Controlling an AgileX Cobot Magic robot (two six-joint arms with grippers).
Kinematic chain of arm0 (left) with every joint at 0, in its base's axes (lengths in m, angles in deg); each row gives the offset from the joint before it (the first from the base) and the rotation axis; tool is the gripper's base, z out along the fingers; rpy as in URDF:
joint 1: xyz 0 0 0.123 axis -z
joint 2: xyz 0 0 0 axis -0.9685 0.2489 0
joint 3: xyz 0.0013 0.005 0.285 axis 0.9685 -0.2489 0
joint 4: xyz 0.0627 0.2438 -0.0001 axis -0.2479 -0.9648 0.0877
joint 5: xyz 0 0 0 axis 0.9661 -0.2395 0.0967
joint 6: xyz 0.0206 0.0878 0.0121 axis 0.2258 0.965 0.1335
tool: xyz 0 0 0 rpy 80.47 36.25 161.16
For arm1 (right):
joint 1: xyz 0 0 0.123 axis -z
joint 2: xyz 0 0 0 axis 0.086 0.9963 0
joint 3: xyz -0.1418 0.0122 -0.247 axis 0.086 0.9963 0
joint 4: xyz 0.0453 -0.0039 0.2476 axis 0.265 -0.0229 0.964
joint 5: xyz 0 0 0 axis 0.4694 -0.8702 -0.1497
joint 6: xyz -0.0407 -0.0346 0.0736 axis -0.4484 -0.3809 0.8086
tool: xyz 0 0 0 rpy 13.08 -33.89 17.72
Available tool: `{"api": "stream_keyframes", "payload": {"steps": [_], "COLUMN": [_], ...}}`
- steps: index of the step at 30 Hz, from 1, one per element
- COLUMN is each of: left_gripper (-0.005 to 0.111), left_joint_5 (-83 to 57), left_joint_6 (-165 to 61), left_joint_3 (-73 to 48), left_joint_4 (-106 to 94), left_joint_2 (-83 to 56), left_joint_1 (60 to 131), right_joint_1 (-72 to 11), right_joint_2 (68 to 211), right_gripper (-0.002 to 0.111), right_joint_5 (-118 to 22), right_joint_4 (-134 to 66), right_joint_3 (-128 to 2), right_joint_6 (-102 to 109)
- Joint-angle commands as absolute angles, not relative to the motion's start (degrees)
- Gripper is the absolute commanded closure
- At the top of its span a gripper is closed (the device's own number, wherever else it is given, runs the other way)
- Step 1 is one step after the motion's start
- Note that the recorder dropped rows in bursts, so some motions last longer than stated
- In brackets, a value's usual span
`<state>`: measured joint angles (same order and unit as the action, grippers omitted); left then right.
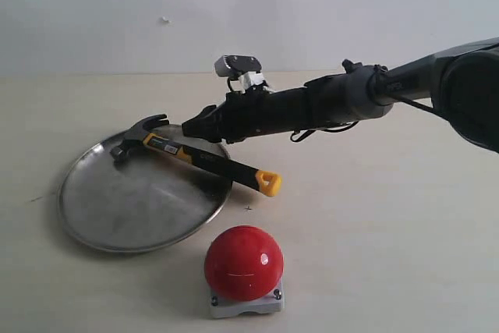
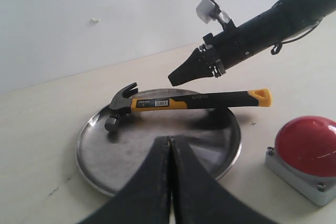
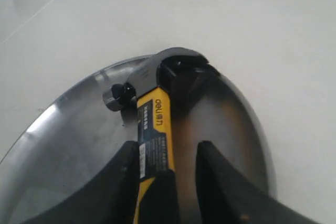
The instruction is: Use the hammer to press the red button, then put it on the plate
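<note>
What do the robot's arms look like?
Mostly black. The right arm is a long dark tube with a grey joint, a thin black cable looping underneath and a small grey-white box on top. The right end effector and left end effector have pointed black fingers.

Your plate (image 1: 117, 216) is blocked from 12 to 3 o'clock: hammer (image 1: 204, 160) lies across it, w/ right gripper (image 1: 189, 125) & its arm (image 1: 327, 103) just above. The red button (image 1: 243, 261) stands near the rim at 5 o'clock. From 6 to 10 o'clock the plate is bare, approach free there.
</note>
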<state>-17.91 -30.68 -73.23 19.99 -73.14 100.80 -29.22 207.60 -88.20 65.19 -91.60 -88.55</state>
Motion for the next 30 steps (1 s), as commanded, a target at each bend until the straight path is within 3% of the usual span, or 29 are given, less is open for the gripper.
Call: {"api": "stream_keyframes", "payload": {"steps": [1,6,11,20,25,30], "left_gripper": [0.107,0.107,0.107,0.107,0.107,0.107], "left_joint_5": [-18.0,-18.0,-18.0,-18.0,-18.0,-18.0], "left_joint_6": [-30.7,-30.7,-30.7,-30.7,-30.7,-30.7], "left_joint_3": [-73.2,-73.2,-73.2,-73.2,-73.2,-73.2], "left_joint_4": [20.2,20.2,20.2,20.2,20.2,20.2], "left_joint_2": [-73.3,-73.3,-73.3,-73.3,-73.3,-73.3], "left_joint_1": [100.7,100.7,100.7,100.7,100.7,100.7], "right_joint_1": [-29.1,-29.1,-29.1,-29.1,-29.1,-29.1], "right_joint_2": [203.8,199.5,194.9,187.4,180.6,171.1], "right_gripper": [0.071,0.081,0.108,0.108,0.108,0.108], "right_joint_5": [-83.6,-82.3,-81.4,-77.1,-72.4,-58.3], "right_joint_4": [64.5,56.1,39.1,11.8,11.7,11.9], "right_joint_3": [-91.8,-91.8,-91.8,-87.9,-77.3,-61.8], "right_joint_6": [-88.9,-84.0,-67.6,-40.7,-41.7,-44.3]}}
